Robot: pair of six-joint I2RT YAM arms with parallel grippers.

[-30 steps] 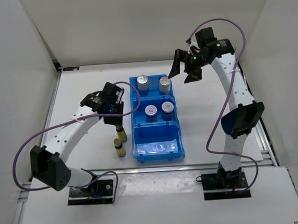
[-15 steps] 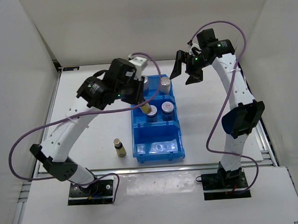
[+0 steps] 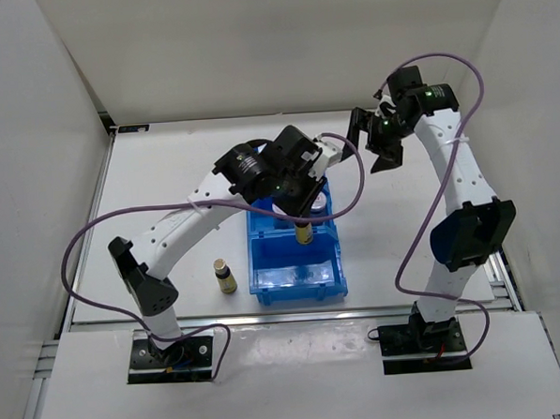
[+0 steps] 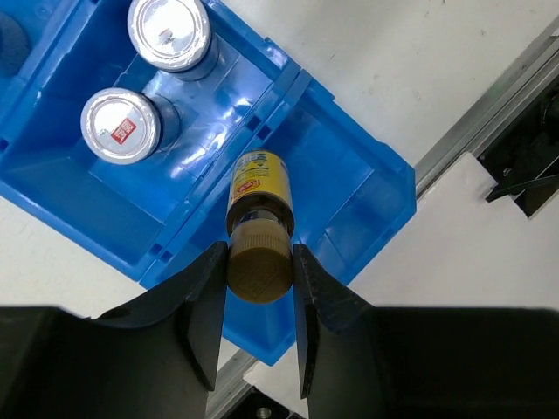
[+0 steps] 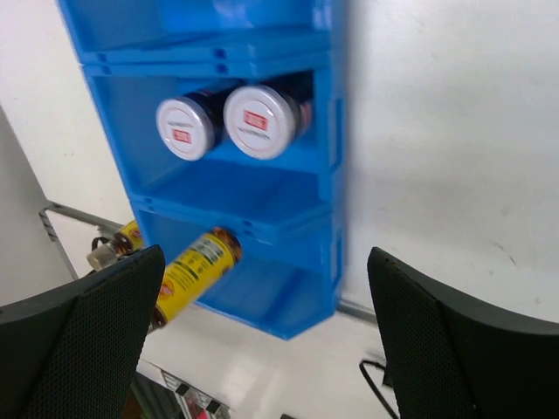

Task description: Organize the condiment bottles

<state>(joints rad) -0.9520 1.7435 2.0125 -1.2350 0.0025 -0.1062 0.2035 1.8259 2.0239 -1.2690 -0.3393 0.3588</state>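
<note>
Fingers, left: left gripper (image 4: 258, 260) clamped on the brown cap of a slim bottle (image 4: 259, 185), one finger (image 4: 203, 305) on either side.
Fingers, right: right gripper (image 3: 374, 141) spread wide, holding nothing, in the air past the far right corner of the bin (image 4: 367, 205).
Surroundings: blue bin with three compartments on a white table (image 3: 166, 178); two jars (image 4: 120, 127) side by side in the middle compartment, just beyond the held bottle.
In the way: from above, the left arm covers the bin's far part; the divider between the middle and near compartments lies right by the bottle.
Bottle, place: hangs cap uppermost over the near compartment, close to that divider; whether it touches the floor, cannot tell.
Bottle, look: yellow-brown body, yellow label with a red mark and dark print.
Second bottle (image 3: 226, 276): same kind, upright on the table left of the bin, apart from it.
Left wrist view: shows the grip on the cap and the jars' silver lids from above.
Right wrist view: shows red marks on both jar lids and the bottle's side.
Top view: shows both arms, but the jars are partly hidden under the left gripper.
</note>
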